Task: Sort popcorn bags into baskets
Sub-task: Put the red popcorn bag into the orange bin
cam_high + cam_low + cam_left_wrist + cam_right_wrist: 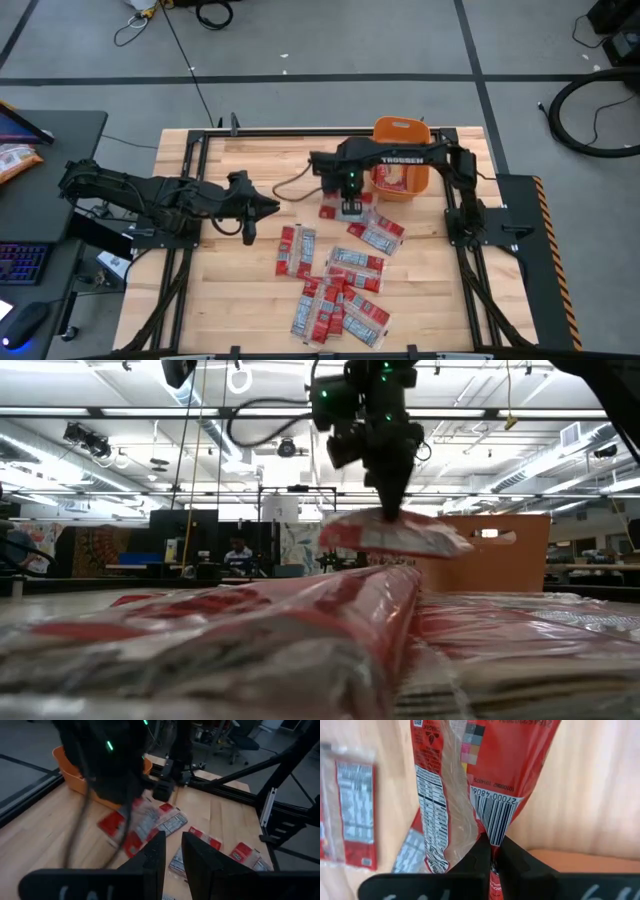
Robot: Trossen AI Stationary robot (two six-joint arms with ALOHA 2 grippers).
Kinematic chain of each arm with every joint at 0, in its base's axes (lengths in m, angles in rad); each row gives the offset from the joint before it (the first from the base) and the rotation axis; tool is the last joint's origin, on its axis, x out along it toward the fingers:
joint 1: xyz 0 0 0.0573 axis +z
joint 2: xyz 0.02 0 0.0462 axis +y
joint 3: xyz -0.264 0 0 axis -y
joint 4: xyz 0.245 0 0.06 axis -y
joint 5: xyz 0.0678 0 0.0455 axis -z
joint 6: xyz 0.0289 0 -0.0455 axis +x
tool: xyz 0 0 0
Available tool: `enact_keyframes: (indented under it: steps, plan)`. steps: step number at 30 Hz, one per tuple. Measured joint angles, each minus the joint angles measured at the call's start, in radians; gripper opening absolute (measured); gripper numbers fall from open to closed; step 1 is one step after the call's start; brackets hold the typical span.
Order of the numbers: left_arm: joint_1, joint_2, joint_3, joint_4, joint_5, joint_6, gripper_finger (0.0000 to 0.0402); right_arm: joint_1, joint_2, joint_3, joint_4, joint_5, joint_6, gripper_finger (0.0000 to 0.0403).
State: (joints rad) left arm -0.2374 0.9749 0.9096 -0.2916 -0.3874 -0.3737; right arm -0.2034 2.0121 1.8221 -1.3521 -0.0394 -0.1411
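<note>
Now your right gripper (491,842) is clamped on one popcorn bag (470,780), lifted just beside the orange basket (402,130).

Judge it light, limp and slick; you hold it by the middle of its body. Your left gripper (172,852) waits narrow over the wooden table (230,300), where more bags (335,295) lie heaped; an open workshop lies beyond.

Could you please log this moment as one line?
right gripper: shut on popcorn bag, lifted | left gripper: idle | basket: behind
</note>
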Motion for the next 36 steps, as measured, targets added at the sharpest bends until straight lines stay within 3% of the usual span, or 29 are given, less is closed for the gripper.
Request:
enact_keyframes:
  steps: [7,12,18,21,29,36]
  plan:
    - [0.000,0.000,0.000,0.000,0.000,0.000,0.0066,-0.044,-0.002,0.171,-0.032,0.069,-0.030,0.0020]
    - [0.000,0.000,0.000,-0.001,-0.014,0.001,0.0066,-0.071,-0.020,0.252,-0.064,0.233,-0.090,0.0020]
    - [0.001,0.000,0.000,-0.011,-0.060,0.001,0.0066,-0.123,-0.119,0.253,-0.061,0.460,-0.130,0.0020]
    - [0.001,0.000,0.000,-0.014,-0.083,0.004,0.0066,-0.178,-0.174,0.253,-0.071,0.516,-0.104,0.0020]
    - [0.001,0.000,0.000,-0.013,-0.144,0.003,0.0066,-0.375,-0.218,0.240,-0.221,0.481,0.166,0.0027]
    - [0.001,0.000,0.000,-0.013,-0.144,-0.023,0.0066,-0.480,-0.230,0.156,-0.218,0.306,0.316,0.0034]
